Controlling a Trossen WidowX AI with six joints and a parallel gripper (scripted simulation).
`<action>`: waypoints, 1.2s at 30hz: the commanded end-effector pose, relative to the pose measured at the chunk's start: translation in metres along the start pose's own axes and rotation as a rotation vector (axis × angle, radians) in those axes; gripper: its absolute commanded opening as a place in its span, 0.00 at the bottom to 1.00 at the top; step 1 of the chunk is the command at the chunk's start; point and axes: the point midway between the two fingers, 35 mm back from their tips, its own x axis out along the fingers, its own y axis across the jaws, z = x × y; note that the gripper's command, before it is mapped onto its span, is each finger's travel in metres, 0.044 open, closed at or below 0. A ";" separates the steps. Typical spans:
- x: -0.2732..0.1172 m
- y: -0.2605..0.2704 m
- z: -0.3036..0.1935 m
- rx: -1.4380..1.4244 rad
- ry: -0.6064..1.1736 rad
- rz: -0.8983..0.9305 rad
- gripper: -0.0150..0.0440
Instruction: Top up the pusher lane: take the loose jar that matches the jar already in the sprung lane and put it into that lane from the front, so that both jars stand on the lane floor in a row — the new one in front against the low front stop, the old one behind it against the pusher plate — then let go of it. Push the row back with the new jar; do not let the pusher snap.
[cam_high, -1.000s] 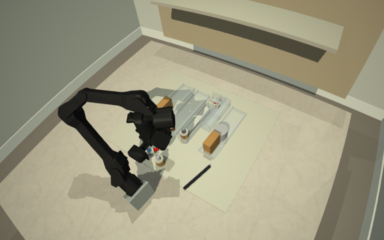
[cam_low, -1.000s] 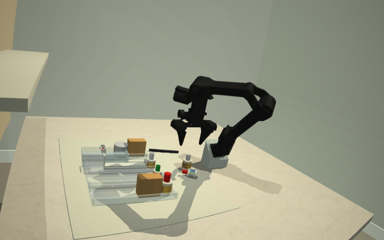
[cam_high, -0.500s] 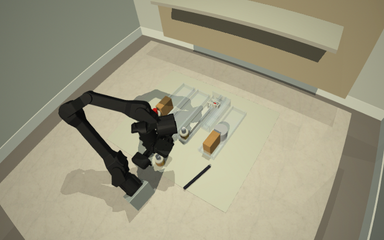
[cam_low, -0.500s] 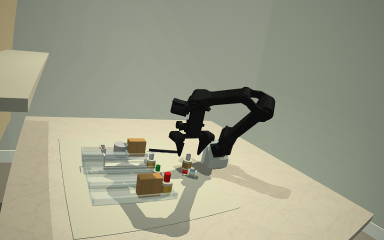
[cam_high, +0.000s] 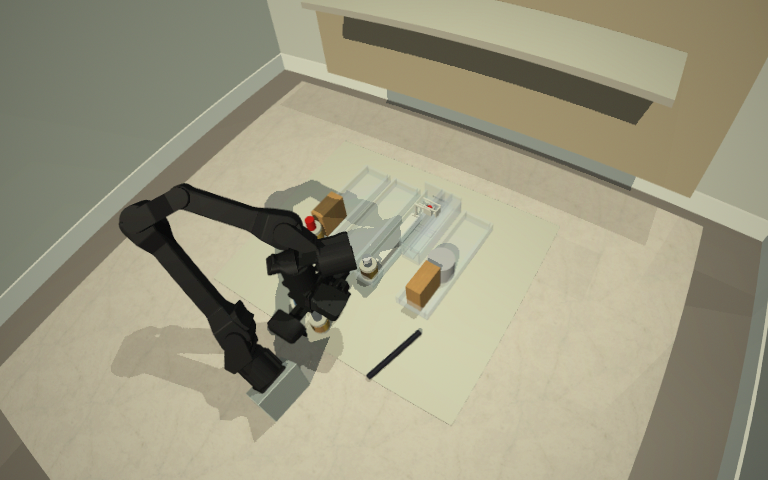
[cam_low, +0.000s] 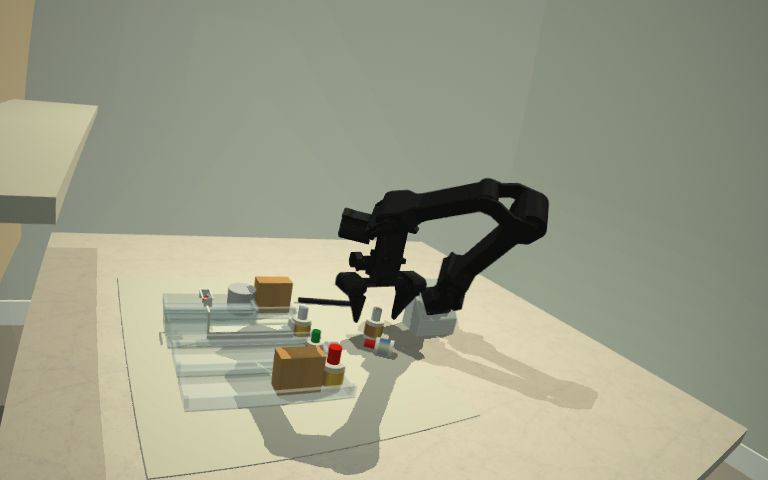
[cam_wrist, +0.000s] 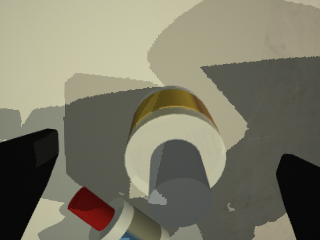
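A loose jar (cam_high: 320, 325) (cam_low: 373, 328) (cam_wrist: 175, 127) with a grey cap, white shoulder and gold-brown body stands upright on the mat. My gripper (cam_low: 375, 319) (cam_wrist: 173, 155) is open and points down over it; the cap shows between the spread fingertips in the exterior view, and neither finger touches the jar. A matching jar (cam_high: 368, 268) (cam_low: 302, 327) stands at the front end of the sprung lane (cam_high: 390, 257). A small white fitting with a red mark (cam_high: 427, 207) (cam_low: 205, 297) is at the back. The pusher plate's contact with the jar is unclear.
A red-capped jar with a blue band (cam_low: 385, 346) (cam_wrist: 130, 225) lies beside the loose jar. Neighbouring lanes hold wooden blocks (cam_high: 423, 284) (cam_low: 298, 370), a grey cylinder (cam_high: 441, 262) (cam_low: 240, 293), a red-capped jar (cam_low: 334, 374) and a green-capped jar (cam_low: 316, 336). A black rod (cam_high: 394, 353) lies ahead.
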 end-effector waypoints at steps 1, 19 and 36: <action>0.007 -0.001 -0.001 0.005 0.007 0.002 1.00; 0.014 -0.001 -0.002 0.004 0.008 0.002 0.53; -0.035 0.005 -0.001 0.007 -0.002 0.002 0.25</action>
